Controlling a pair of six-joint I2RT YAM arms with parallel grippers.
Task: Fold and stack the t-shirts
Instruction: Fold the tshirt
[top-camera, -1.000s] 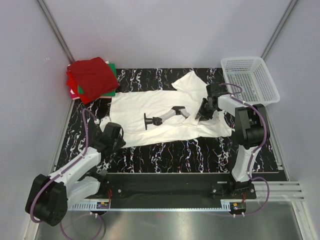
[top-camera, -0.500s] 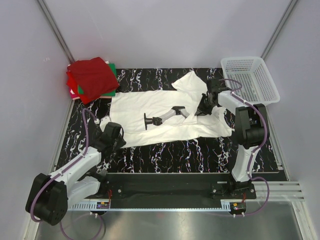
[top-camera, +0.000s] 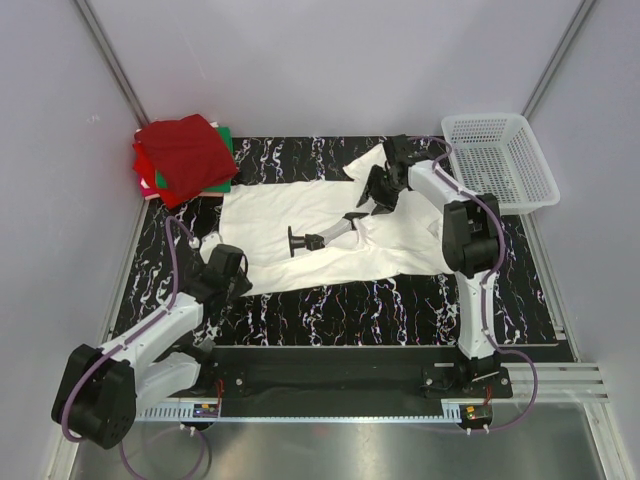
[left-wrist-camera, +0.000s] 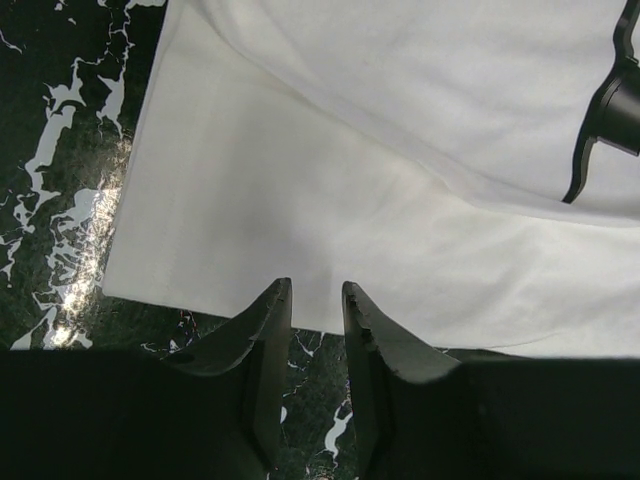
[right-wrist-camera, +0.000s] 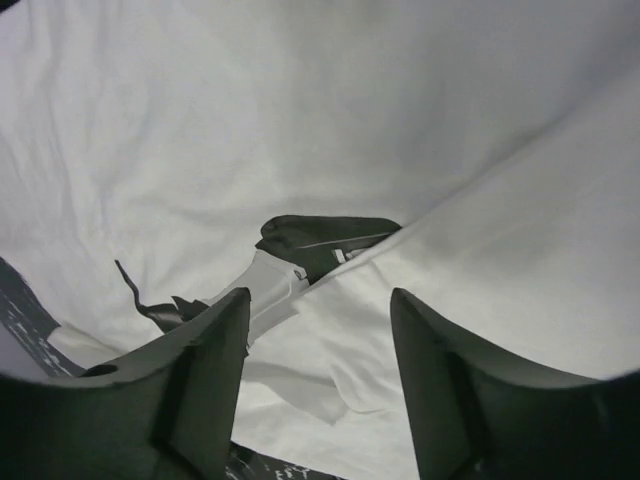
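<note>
The white t-shirt (top-camera: 290, 205) lies spread out on the black marbled mat. Its near hem (left-wrist-camera: 250, 310) is just ahead of my left gripper (left-wrist-camera: 315, 290), whose jaws stand a narrow gap apart with white cloth and mat showing between them. In the top view, the left gripper (top-camera: 228, 268) sits at the shirt's near-left corner. My right gripper (top-camera: 378, 188) hovers open over the shirt's back-right part, and white cloth (right-wrist-camera: 300, 120) fills its wrist view with nothing between the fingers. Folded dark red, bright red and green shirts (top-camera: 185, 155) are stacked at the back left.
A black-and-white robot arm is printed on the middle of the shirt, and it also shows in the right wrist view (right-wrist-camera: 275, 275). A white mesh basket (top-camera: 497, 118) stands at the back right corner. Grey walls enclose the mat on three sides.
My right gripper has swung from the shirt's right side toward the back and left, over the upper sleeve area, and its jaws have opened. The left arm has not moved.
</note>
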